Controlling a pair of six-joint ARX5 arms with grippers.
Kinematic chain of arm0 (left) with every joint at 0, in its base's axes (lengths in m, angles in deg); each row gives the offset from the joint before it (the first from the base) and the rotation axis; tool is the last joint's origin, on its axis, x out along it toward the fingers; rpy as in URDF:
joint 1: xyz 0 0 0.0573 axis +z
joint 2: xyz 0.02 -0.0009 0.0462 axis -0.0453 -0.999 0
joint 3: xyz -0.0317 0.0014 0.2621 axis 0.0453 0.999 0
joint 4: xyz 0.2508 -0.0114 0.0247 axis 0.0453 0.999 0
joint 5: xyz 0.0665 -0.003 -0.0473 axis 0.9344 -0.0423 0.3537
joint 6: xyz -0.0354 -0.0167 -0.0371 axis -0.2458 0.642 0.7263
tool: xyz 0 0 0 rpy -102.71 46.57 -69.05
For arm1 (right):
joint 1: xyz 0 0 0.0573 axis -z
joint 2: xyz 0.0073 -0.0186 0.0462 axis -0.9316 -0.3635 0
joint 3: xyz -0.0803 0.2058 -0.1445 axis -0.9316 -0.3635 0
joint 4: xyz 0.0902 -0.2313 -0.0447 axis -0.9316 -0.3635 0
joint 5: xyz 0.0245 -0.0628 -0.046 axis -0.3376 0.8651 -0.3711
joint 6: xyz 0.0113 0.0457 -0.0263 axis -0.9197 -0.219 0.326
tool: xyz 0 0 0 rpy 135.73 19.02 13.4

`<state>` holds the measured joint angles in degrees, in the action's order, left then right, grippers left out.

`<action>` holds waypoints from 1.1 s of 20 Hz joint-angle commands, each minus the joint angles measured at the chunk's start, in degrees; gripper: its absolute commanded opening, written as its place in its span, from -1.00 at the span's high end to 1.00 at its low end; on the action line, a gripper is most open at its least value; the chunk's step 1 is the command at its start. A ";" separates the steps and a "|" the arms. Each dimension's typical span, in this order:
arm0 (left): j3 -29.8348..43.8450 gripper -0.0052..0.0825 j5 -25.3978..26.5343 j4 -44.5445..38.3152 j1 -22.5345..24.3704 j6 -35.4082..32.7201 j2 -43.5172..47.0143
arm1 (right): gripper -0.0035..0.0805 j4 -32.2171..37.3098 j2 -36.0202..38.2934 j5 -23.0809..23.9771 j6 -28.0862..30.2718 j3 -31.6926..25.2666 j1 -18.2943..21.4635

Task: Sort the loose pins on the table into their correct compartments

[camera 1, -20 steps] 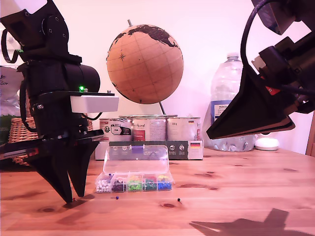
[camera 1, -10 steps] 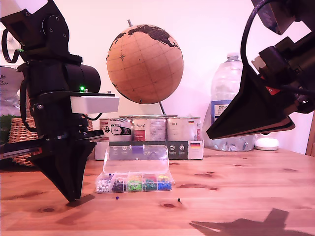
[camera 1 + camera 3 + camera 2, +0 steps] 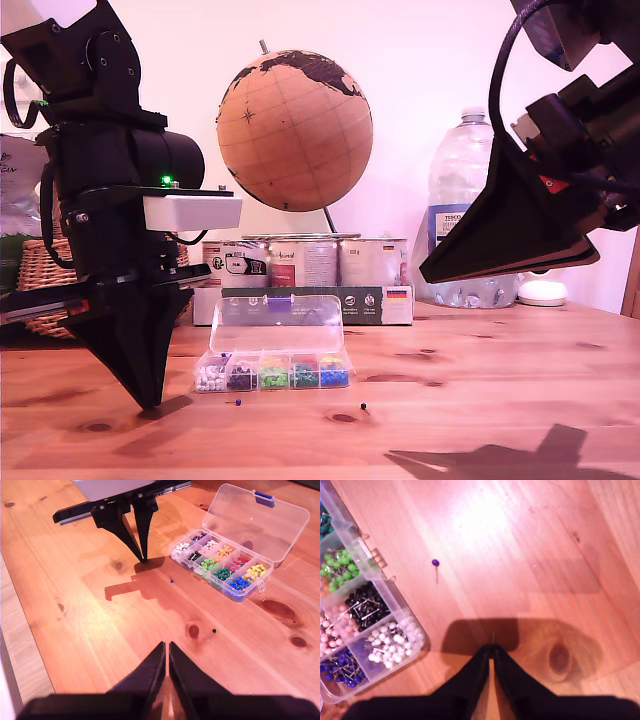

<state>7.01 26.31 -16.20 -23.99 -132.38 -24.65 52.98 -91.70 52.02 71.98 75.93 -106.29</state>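
First wrist view: my first gripper [image 3: 492, 647] is clenched, tips down at the counter [image 3: 535, 540], a thin pin shaft seemingly nipped between them. The dark blue pin [image 3: 435, 562] lies ahead of the tips, beside the compartments [image 3: 375, 630]. My second gripper [image 3: 167, 647] hangs clenched high above; the blackish-green pin [image 3: 213, 630] lies just ahead.

A plain pale wall [image 3: 420, 60] glows pinkish behind. Along the table's far edge stand a cork globe [image 3: 294, 130], a row of tins [image 3: 310, 262], a clear water bottle [image 3: 462, 215] and a wicker basket [image 3: 40, 270].
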 commanded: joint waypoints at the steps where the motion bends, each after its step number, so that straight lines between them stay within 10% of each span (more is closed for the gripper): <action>1: 0.11 0.88 0.24 0.02 -0.17 -0.28 -1.86 | 0.95 0.42 -0.57 0.00 0.37 0.81 -0.26; 22: -0.17 0.88 1.18 -0.35 -2.01 -0.15 6.25 | 0.95 0.42 -0.57 0.00 0.33 0.81 -0.26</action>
<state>6.92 27.64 -16.39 -25.61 -132.38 -18.92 52.98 -91.70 52.02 71.96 75.93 -106.29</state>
